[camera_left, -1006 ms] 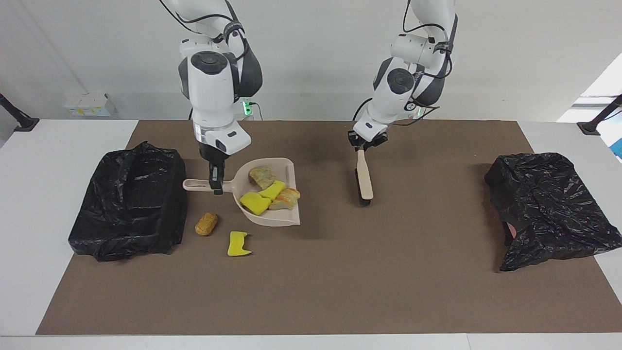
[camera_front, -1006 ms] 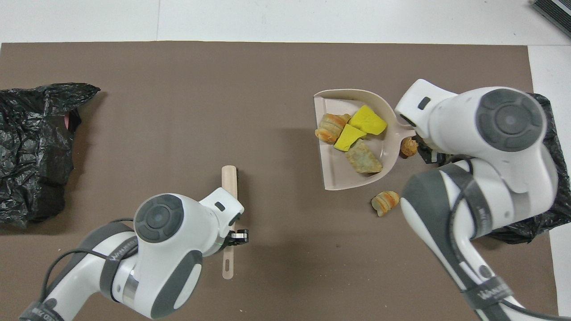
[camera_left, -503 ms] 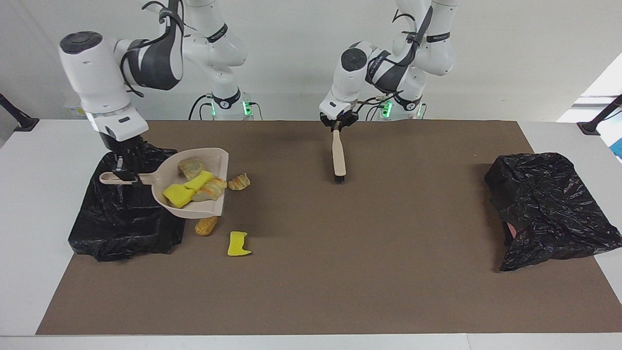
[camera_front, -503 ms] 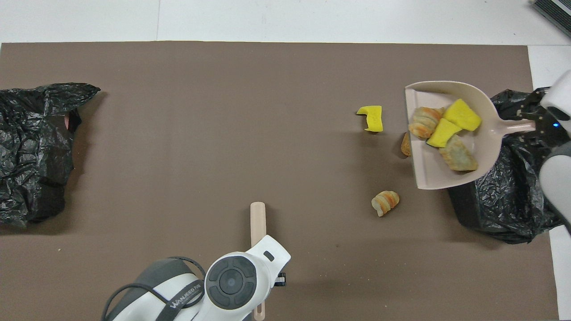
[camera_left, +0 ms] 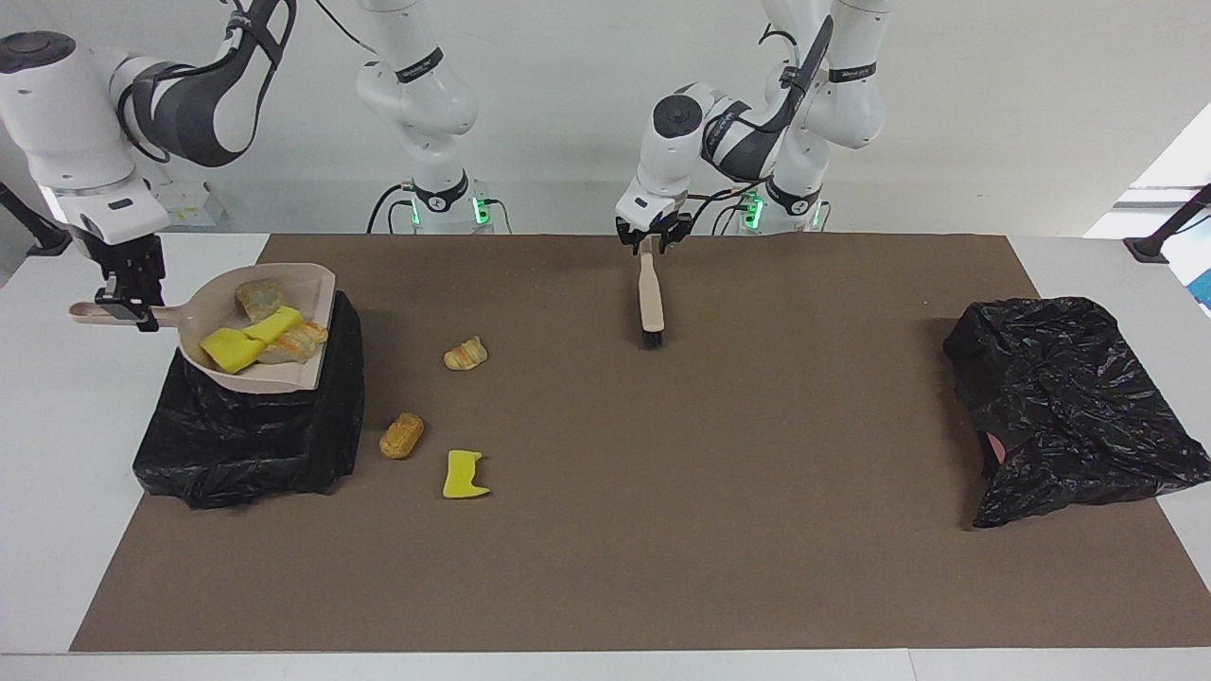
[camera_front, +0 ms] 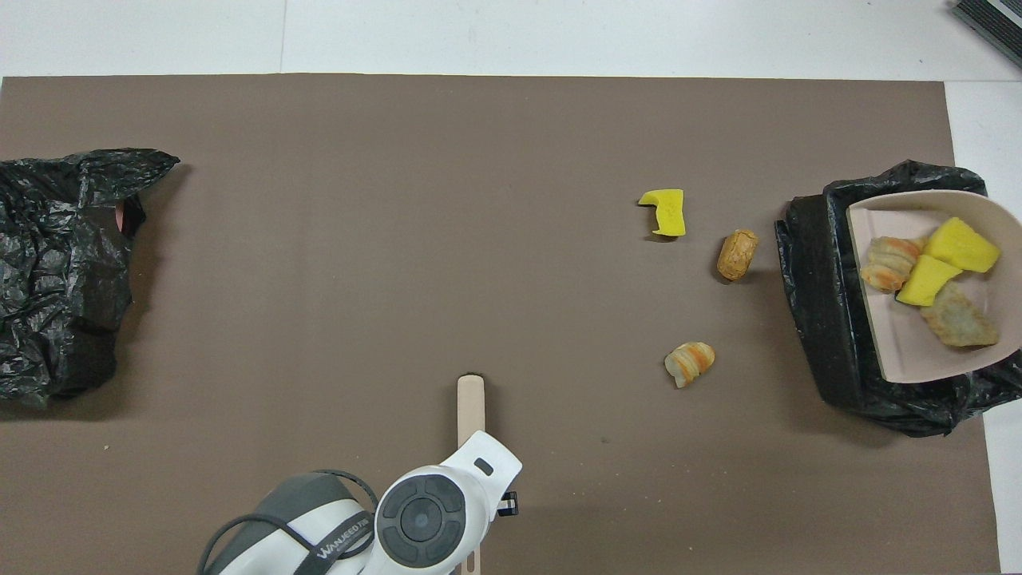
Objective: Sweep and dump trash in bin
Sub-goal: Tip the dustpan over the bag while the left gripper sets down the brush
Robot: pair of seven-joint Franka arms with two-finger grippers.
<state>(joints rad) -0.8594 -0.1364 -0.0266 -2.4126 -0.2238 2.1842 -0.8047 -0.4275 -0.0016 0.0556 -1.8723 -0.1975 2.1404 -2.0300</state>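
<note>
My right gripper (camera_left: 121, 305) is shut on the handle of the beige dustpan (camera_left: 270, 380) and holds it level over the black-lined bin (camera_left: 251, 426) at the right arm's end of the table. Several trash pieces (camera_left: 232, 348) lie in the pan: yellow chunks and bread-like bits, which also show in the overhead view (camera_front: 958, 243). A striped croissant piece (camera_left: 465, 354), a brown bread piece (camera_left: 402, 435) and a yellow chunk (camera_left: 464, 474) lie on the mat beside the bin. My left gripper (camera_left: 648, 238) is opening on the handle of the brush (camera_left: 650, 303), whose bristles touch the mat.
A second black bag (camera_left: 1069, 407) lies crumpled at the left arm's end of the table. The brown mat (camera_left: 719, 530) covers most of the table, with white table edges around it. The bin's near wall (camera_front: 822, 303) stands beside the loose pieces.
My right arm lifted the loaded dustpan off the mat and carried it to above the bin. My left arm drew the brush back toward the robots.
</note>
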